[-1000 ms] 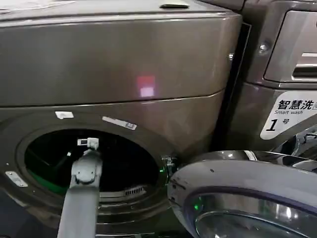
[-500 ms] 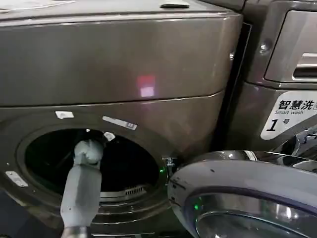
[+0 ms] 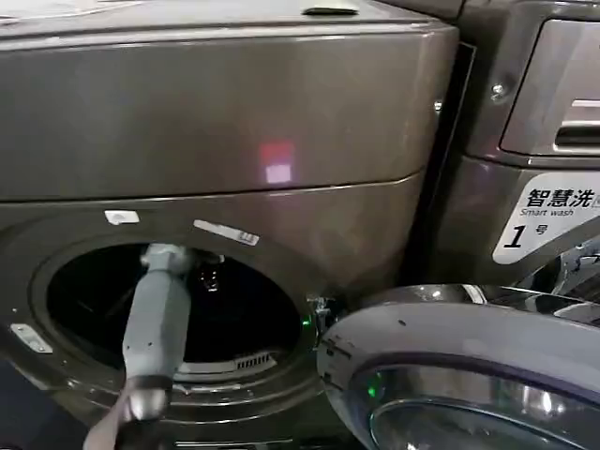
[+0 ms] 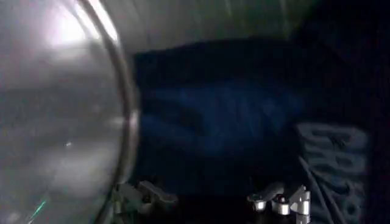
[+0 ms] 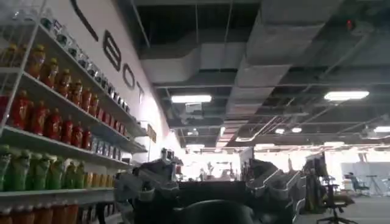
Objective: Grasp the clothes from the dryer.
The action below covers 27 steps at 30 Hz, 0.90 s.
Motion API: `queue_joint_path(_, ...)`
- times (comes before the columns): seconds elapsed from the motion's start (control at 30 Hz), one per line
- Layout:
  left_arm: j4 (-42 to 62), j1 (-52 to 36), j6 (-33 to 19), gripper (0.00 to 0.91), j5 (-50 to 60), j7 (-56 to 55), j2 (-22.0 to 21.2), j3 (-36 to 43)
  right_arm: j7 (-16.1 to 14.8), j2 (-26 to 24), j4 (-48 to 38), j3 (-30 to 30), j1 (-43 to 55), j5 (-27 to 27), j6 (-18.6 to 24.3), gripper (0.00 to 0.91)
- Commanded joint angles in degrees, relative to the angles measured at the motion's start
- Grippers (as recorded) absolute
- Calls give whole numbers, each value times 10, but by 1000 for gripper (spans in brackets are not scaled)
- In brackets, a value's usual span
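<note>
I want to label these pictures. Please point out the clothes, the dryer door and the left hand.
clothes (image 4: pixel 219 122): left wrist view, blue fabric middle.
dryer door (image 3: pixel 450 347): head view, grey rim.
left hand (image 4: pixel 213 199): left wrist view, between fingertips.

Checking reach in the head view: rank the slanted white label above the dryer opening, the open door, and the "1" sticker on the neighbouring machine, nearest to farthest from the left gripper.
From the left gripper, inside the drum:
1. Slanted white label, just above on the dryer front.
2. Open door, lower right.
3. "1" sticker, far right.
</note>
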Motion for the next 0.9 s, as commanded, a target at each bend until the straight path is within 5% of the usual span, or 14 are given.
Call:
queue_joint_path(0.03, 102, -77, -19, 907, 53, 92, 3, 16, -2, 3, 0, -4, 2, -6, 3, 907)
queue_joint_path(0.9, 247, -111, 2, 907, -28, 76, 15, 31, 0, 7, -6, -27, 19, -26, 12, 907)
